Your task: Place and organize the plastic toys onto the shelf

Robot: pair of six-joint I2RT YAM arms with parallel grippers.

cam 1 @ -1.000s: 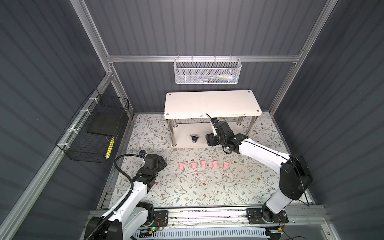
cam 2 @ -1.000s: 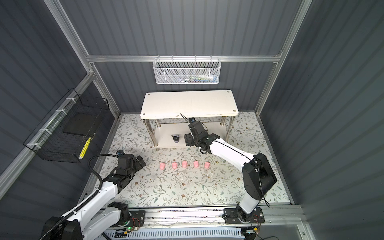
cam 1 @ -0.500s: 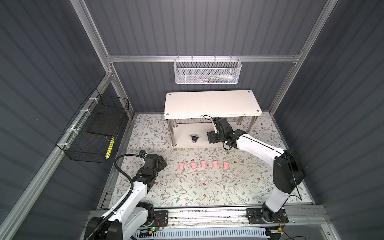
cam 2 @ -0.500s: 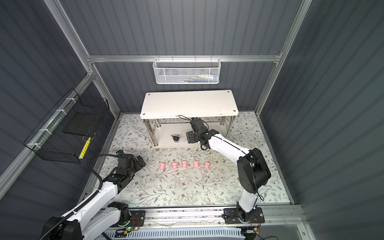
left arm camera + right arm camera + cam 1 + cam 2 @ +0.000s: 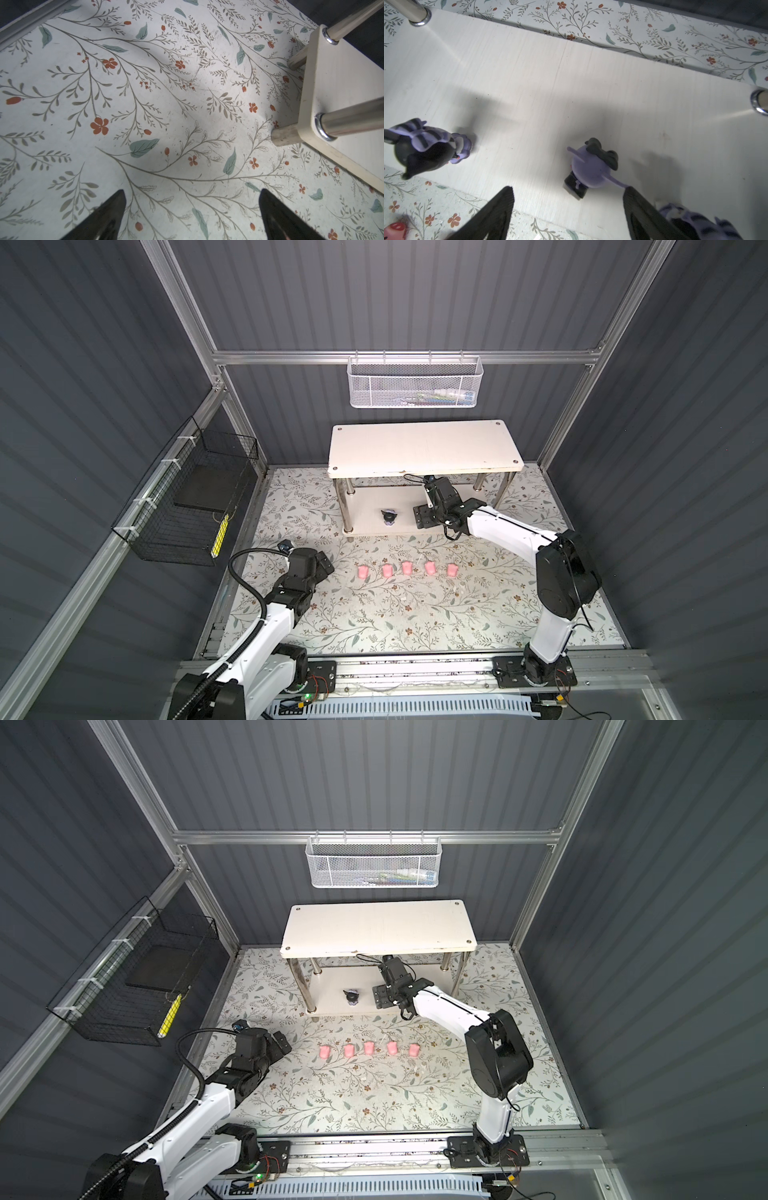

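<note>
The white two-tier shelf (image 5: 424,448) (image 5: 378,928) stands at the back. My right gripper (image 5: 424,517) (image 5: 381,996) reaches under its top board and is open over the lower board (image 5: 529,83). In the right wrist view a black-and-lavender toy (image 5: 591,166) stands just past the open right gripper (image 5: 569,193). A second toy (image 5: 425,145) (image 5: 389,516) stands to one side, and a third (image 5: 695,222) sits behind one finger. Several pink toys (image 5: 407,569) (image 5: 368,1048) lie in a row on the floral mat. My left gripper (image 5: 324,566) (image 5: 192,193) hovers open over bare mat.
A white mesh basket (image 5: 414,383) hangs on the back wall and a black wire basket (image 5: 187,497) on the left wall. The shelf's metal legs (image 5: 353,120) and lower corner (image 5: 332,72) stand near the left gripper. One pink toy (image 5: 394,228) shows in the right wrist view.
The right arm has swung slightly left, with its wrist turned in under the top board. Its jaws stay open. The left arm and the pink toys have not moved.
</note>
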